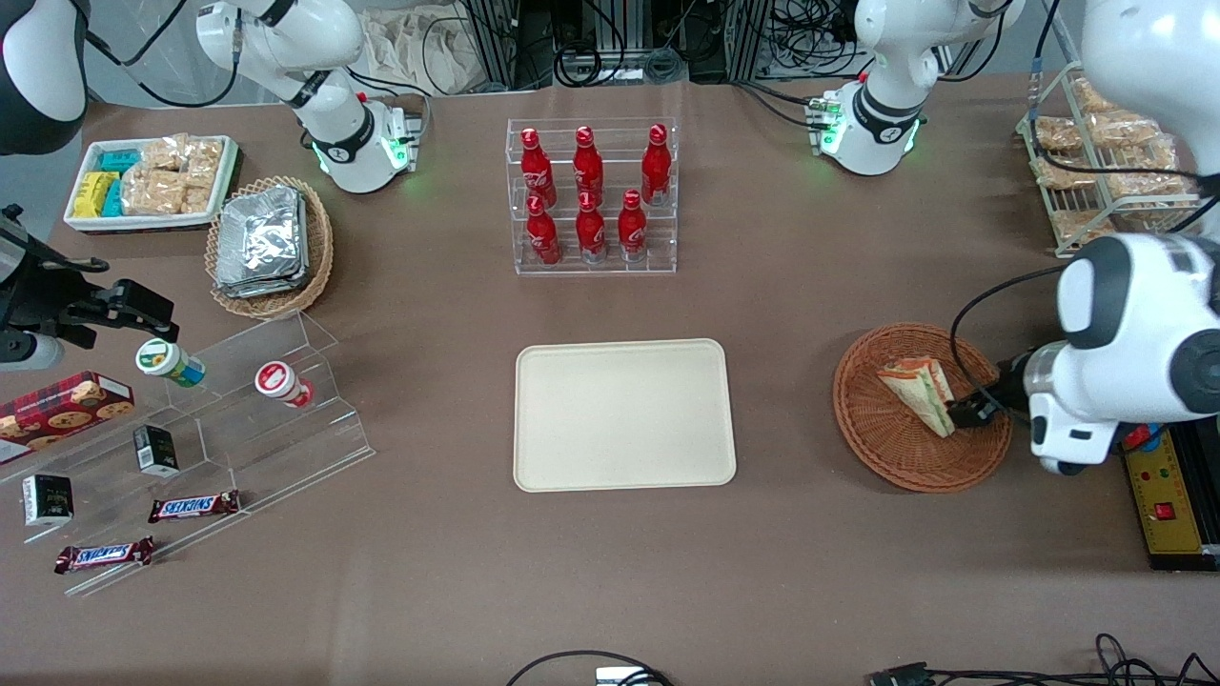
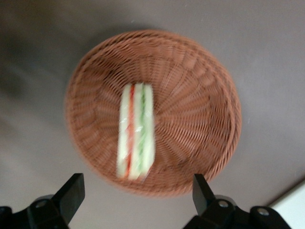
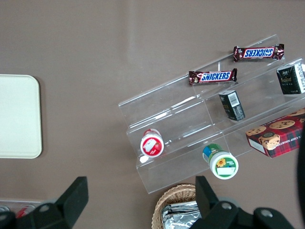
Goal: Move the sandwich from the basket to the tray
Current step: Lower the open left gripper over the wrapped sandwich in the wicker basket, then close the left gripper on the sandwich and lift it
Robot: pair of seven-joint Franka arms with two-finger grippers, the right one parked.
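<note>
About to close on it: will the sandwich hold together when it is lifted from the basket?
Probably soft: the sandwich shows pale bread around layered filling, so hard squeezing may crush it. The layers might slide apart. It lies in the basket, likely light. The gripper hovers above with jaws open.

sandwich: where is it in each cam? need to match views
Front view: the sandwich lies in the basket, toward the working arm's end of the table, with the gripper beside it.
Left wrist view: the sandwich lies edge-up mid-basket, between the open gripper fingers' line.
Right wrist view: not in it; the tray and the clear snack stand show.
Shared landmark: the basket, in the front and left wrist views.
</note>
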